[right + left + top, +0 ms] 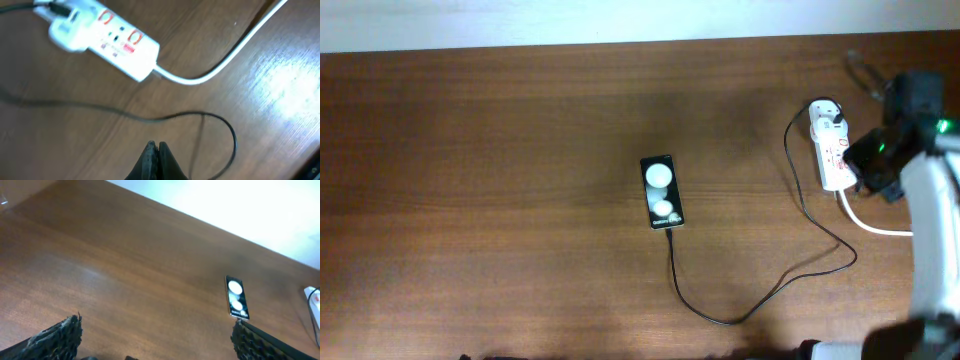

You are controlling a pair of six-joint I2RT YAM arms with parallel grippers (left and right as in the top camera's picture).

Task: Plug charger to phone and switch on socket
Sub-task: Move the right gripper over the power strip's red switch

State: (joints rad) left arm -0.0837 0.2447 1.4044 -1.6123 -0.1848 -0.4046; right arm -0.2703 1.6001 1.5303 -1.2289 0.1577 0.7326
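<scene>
Wood-grain table (500, 180) fills the overhead view under a pale far strip; the phone (661, 191) lies mid-table, the charger (740, 315) at its near end looping right to the socket (832, 148). Left wrist view: left gripper (155, 340) spread wide. Right wrist view: right gripper (156, 161) closed, empty, above the cable near the socket's red switches (129, 48).

Right arm (932, 215) is looking white with a black wrist and green LED glowing; left gripper (155, 337) fingers (60, 337) are showing black, knobbly-textured pads.
</scene>
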